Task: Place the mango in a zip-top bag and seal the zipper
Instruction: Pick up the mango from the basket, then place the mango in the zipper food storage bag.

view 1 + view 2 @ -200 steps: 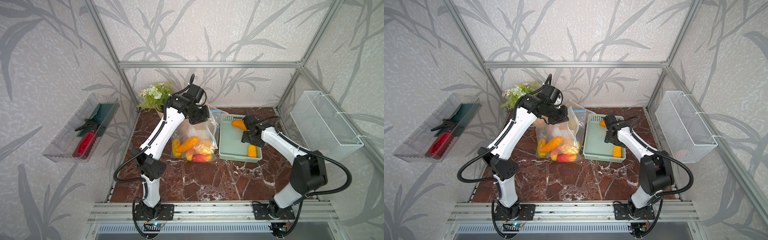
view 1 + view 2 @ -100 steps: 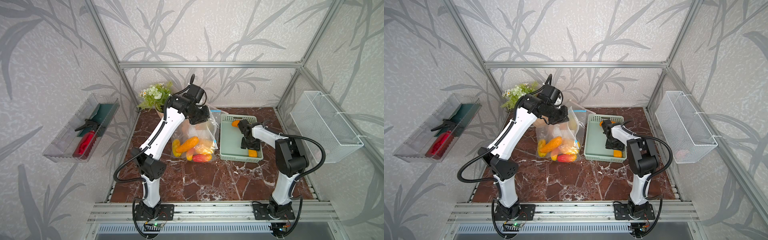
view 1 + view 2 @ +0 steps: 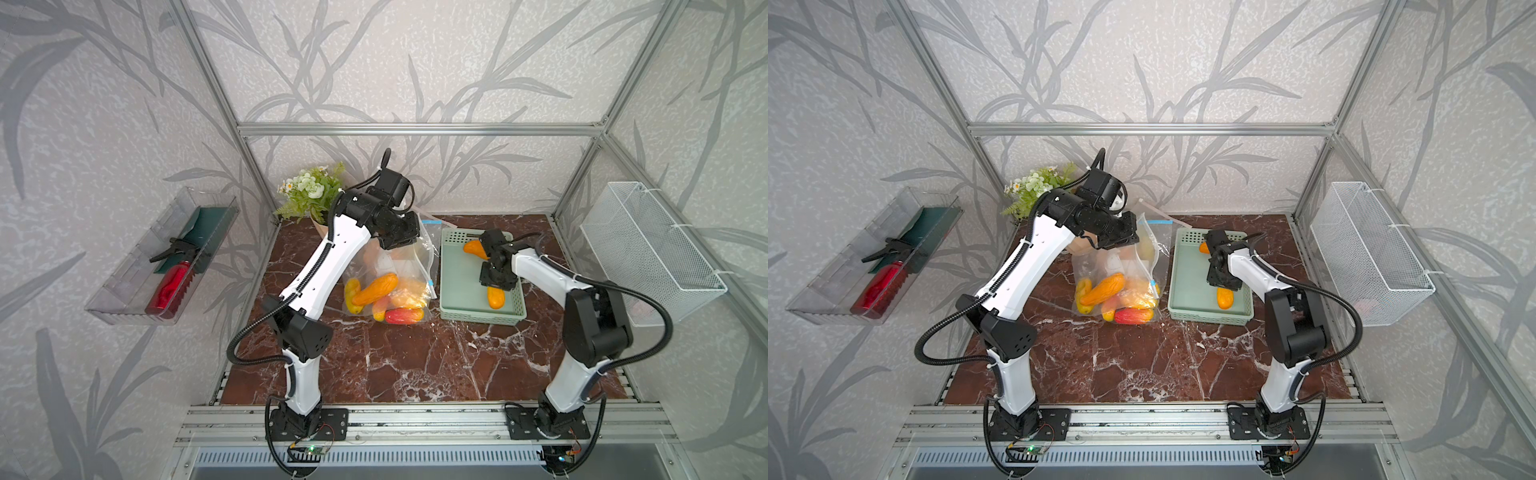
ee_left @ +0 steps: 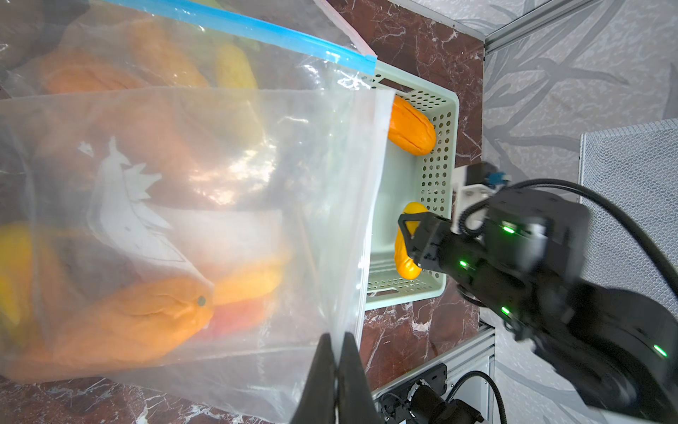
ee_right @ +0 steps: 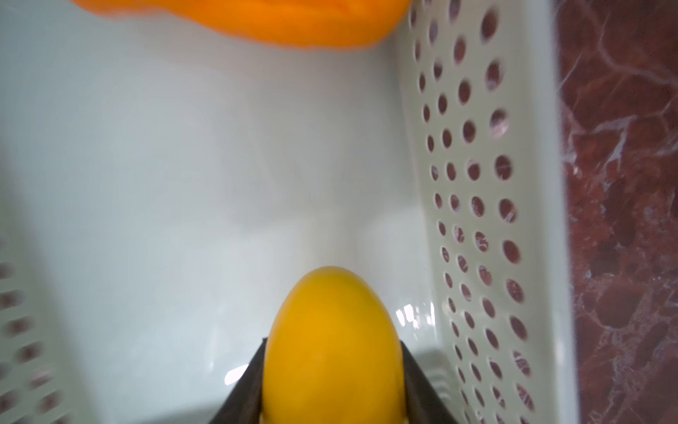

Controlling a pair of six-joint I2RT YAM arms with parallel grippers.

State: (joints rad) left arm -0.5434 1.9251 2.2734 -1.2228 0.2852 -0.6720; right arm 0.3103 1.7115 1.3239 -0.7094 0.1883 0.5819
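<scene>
While the left gripper stands clenched on one edge of the zip-top bag, holding it up from the marble tabletop with several fruits already heaped in its bottom, the action is over in the green basket. Down there the right gripper has its jaws pressed against both flanks of the yellow mango, which is already lifted off the basket floor. A second, orange mango sits at the far end, apart from it. How firm that clasp is, I cannot tell.

So, the pick. That skin looks smooth and rounded, and the hold seems nearer one end, so I'd want a snug squeeze and a slow, straight lift, watching for the fruit swinging or squirting out. Clear the basket wall before heading across.

Then the tricky bit: only one edge of the bag is pinched, and the blue zipper strip stands apart from it, so the mouth may sag. Come in from above, low over the opening, and let go only once the mango is well inside.
</scene>
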